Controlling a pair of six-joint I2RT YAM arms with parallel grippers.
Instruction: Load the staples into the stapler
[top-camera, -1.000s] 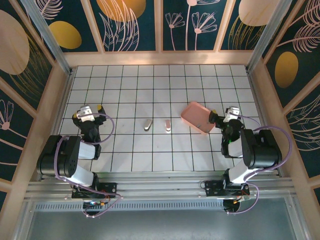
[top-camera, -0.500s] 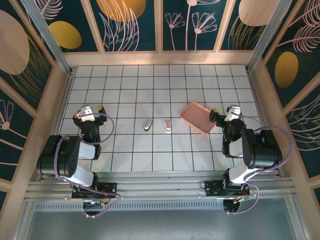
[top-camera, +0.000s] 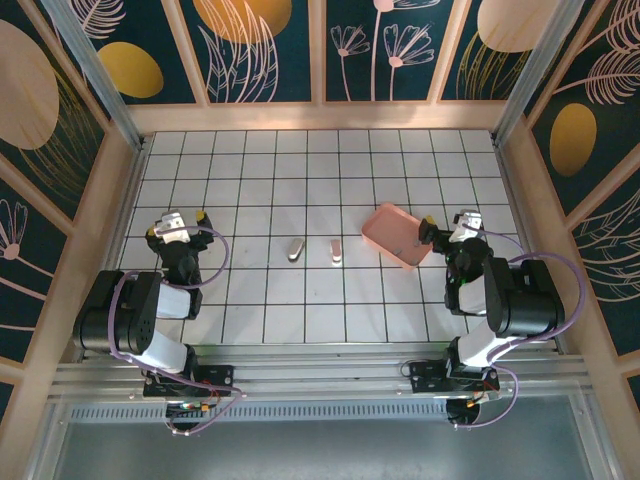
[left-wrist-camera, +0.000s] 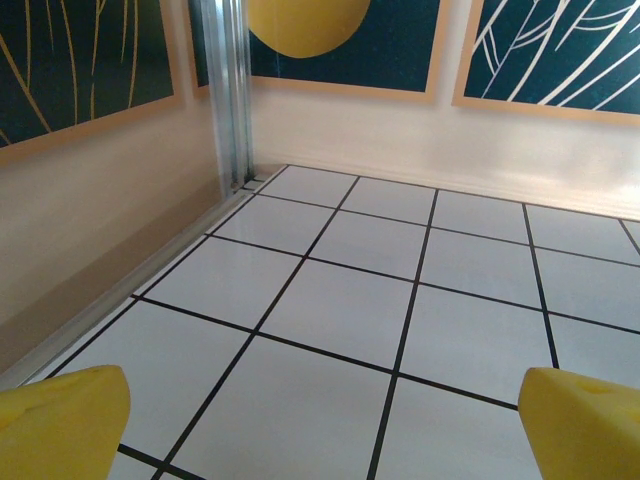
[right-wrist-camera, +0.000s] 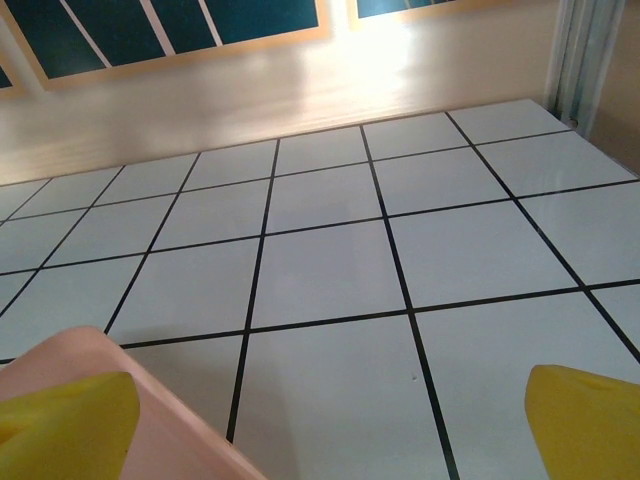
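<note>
Two small oblong pieces lie side by side mid-table in the top view. The paler whitish one on the right looks like the stapler (top-camera: 336, 252). The greyer, tilted one on the left looks like the staples (top-camera: 295, 249). My left gripper (top-camera: 177, 222) is held up at the left side, open, with bare tile between its yellow fingertips (left-wrist-camera: 60, 420). My right gripper (top-camera: 450, 224) sits at the right side, open and empty, its left fingertip (right-wrist-camera: 60, 415) just over the pink tray's near corner. Both grippers are far from the two pieces.
The pink tray (top-camera: 395, 234) lies tilted right of centre, against my right gripper; its rim (right-wrist-camera: 170, 410) shows in the right wrist view. Wooden walls (top-camera: 320, 115) enclose the white tiled floor on three sides. A metal post (left-wrist-camera: 225, 90) stands in the far left corner.
The right arm has shifted very slightly near the tray. The left arm, the tray and both small pieces have stayed put.
</note>
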